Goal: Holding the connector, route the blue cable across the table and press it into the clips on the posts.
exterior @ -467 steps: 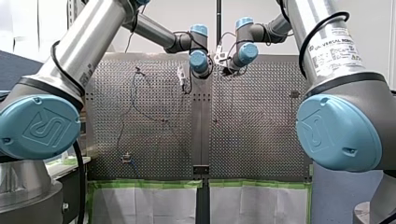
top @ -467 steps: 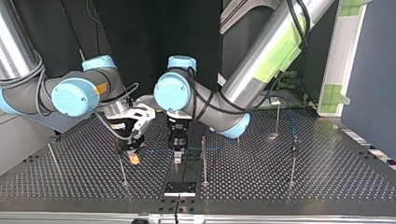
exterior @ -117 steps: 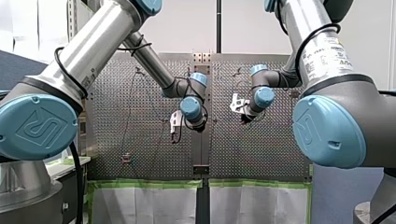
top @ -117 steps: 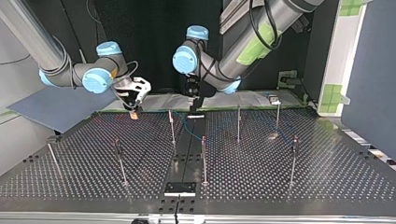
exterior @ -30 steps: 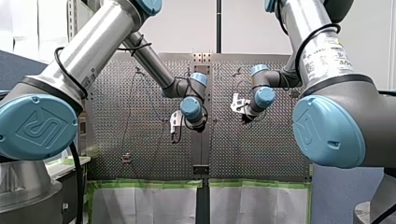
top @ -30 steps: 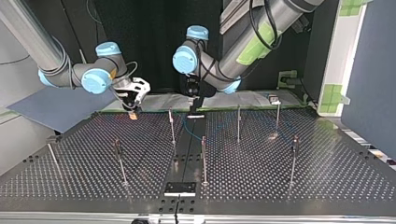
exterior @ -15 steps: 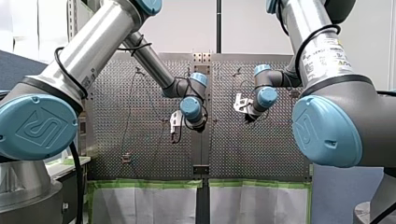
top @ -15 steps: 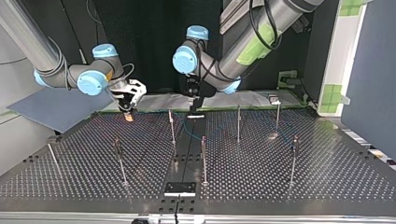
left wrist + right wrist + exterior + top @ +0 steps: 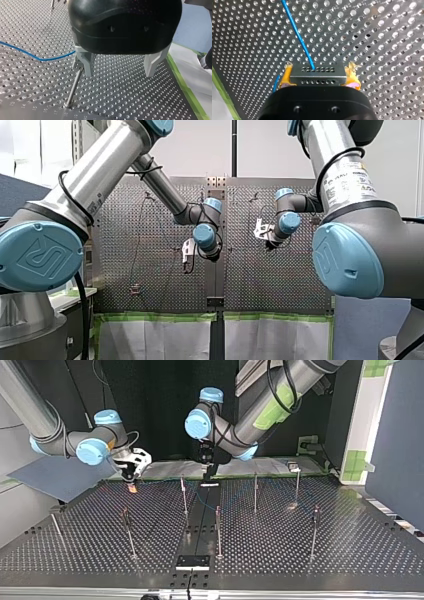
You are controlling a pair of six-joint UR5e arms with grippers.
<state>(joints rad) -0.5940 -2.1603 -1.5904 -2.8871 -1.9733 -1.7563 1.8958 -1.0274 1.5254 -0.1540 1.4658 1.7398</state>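
Blue cable [image 9: 298, 35], thin, into grey connector [image 9: 317, 75]

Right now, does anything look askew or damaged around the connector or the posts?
Only the yellow pads' frayed tips stand out. The connector sits square between my right gripper's yellow pads, the blue cable runs out of it unkinked, and no posts look bent.

Both arms: silver tubes, pale-blue joint caps, black cables. My right arm [image 9: 350, 180] bears a white printed label; my left arm [image 9: 305, 380], green tape. Right end effector [image 9: 319, 75]: black housing, yellow pads [image 9: 286, 75], two screw holes.
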